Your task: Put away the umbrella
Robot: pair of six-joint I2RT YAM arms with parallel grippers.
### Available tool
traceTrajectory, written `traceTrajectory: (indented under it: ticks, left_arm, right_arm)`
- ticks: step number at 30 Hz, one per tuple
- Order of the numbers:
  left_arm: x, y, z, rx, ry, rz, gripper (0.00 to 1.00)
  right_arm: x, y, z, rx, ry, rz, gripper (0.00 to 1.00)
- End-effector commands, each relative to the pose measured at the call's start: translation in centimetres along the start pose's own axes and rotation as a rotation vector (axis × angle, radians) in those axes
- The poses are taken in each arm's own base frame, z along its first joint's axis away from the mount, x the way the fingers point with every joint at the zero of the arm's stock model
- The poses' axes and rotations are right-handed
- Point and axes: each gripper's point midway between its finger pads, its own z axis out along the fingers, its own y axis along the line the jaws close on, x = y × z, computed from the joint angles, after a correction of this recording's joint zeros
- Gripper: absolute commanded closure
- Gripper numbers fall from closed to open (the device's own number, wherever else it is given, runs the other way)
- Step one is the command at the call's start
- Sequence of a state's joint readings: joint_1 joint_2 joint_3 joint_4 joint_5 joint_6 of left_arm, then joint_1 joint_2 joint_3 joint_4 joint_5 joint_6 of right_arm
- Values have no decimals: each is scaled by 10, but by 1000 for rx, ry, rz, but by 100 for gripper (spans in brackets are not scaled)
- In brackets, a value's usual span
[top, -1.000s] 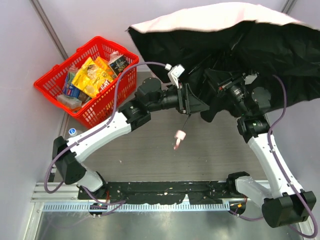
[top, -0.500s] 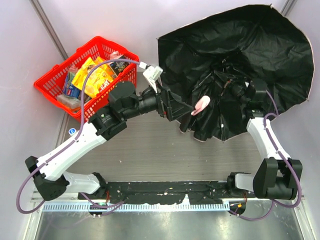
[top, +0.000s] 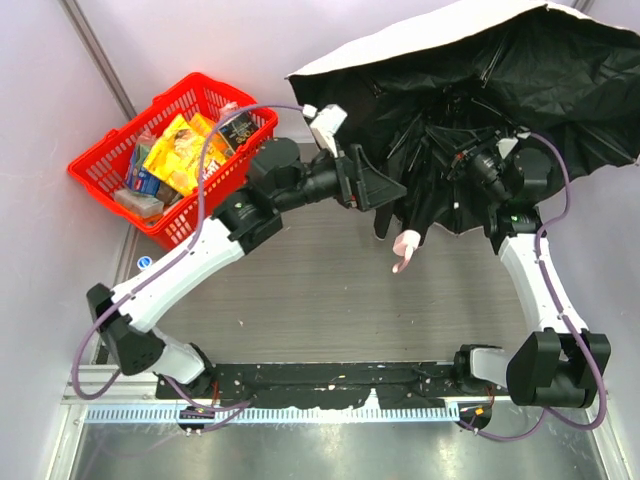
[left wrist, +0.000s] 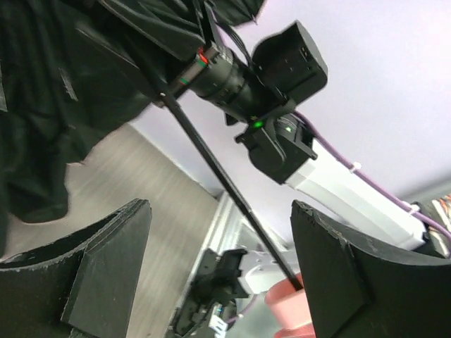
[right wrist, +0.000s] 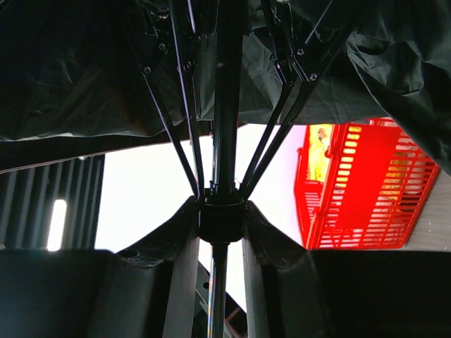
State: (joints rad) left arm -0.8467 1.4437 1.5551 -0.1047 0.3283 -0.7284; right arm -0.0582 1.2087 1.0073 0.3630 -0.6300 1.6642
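1. The umbrella [top: 470, 95] is held open in the air over the far right of the table [top: 300, 310]. Its black underside is turned to the top camera, and its pink handle [top: 405, 241] hangs towards the middle with the wrist loop [top: 399, 266] below it.
2. The right gripper [right wrist: 220, 243] is seen up under the canopy [right wrist: 91, 77]. Its fingers [right wrist: 180, 282] are pressed together on either side of the runner [right wrist: 220, 220], where the ribs [right wrist: 169, 120] meet the shaft [left wrist: 211, 158].
3. The left gripper [left wrist: 220, 211] is spread wide. The shaft passes just beyond its fingertips [left wrist: 106, 260] without being touched, and the handle lies close by one finger.
4. The step in hand is judged to be the collapsing of the canopy, which is not yet folded.
5. The shaft should be taken near the handle by the left gripper before any pull is made, so that the runner can be drawn along it against a fixed end.
6. The pull is best kept in line with the shaft, as a sideways load could bend the thin ribs or jam the runner.
7. The fabric should be steered away from the red basket [top: 110, 165] at the far left, where it could be snagged.
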Motion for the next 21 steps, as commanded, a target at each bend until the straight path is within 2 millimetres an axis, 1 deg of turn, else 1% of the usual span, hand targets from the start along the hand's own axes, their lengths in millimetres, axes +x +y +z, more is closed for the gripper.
traceTrajectory:
  ticks: [1,2,3,4,6,7,8,9,11,12,13,14,15,16,17,18,19,20,21]
  left_arm:
    - [28,-43,23,242,113,-92,17]
    - [35,-50,25,273,132,-100,18]
    - [41,-56,28,291,148,-111,20]
    - [46,-58,31,300,161,-117,25]
    - [56,-59,36,304,188,-126,42]
    - [57,-59,37,304,190,-132,52]
    - [58,-58,37,308,189,-135,60]
    - [56,-60,37,315,182,-134,67]
    - [52,-61,38,311,170,-127,92]
    - [48,-58,40,292,156,-120,100]
    - [39,-52,41,260,116,-99,100]
    - [28,-45,41,228,72,-84,100]
    - [16,-33,43,184,22,-74,100]
    - [2,-18,44,142,-13,-79,100]
    - [-9,-9,45,122,-31,-94,100]
    - [-21,-2,44,123,-48,-113,100]
    - [-27,0,44,141,-58,-132,100]
    - [-30,-1,42,163,-62,-143,100]
    - [-29,-4,40,171,-63,-141,100]
  right_arm:
    - [23,74,-14,-184,29,-256,99]
    - [22,72,-13,-171,25,-272,99]
    - [22,75,-13,-175,22,-284,99]
    - [21,75,-13,-171,17,-288,99]
    - [22,78,-13,-175,23,-298,99]
    - [22,79,-12,-173,23,-298,99]
    - [20,76,-10,-165,19,-308,99]
    - [19,76,-9,-154,20,-309,99]
    - [16,68,-6,-120,14,-325,99]
    - [13,62,-4,-99,8,-332,99]
    - [11,49,-3,-48,2,-312,99]
    - [20,38,-1,-21,23,-326,99]
    - [19,25,0,26,-2,-314,99]
    - [63,7,4,47,97,-326,99]
    - [78,-6,7,76,95,-320,99]
    - [112,-25,6,95,150,-317,99]
    - [128,-35,4,100,175,-297,99]
    - [141,-59,-2,133,202,-266,99]
    - [146,-52,-3,76,202,-221,99]
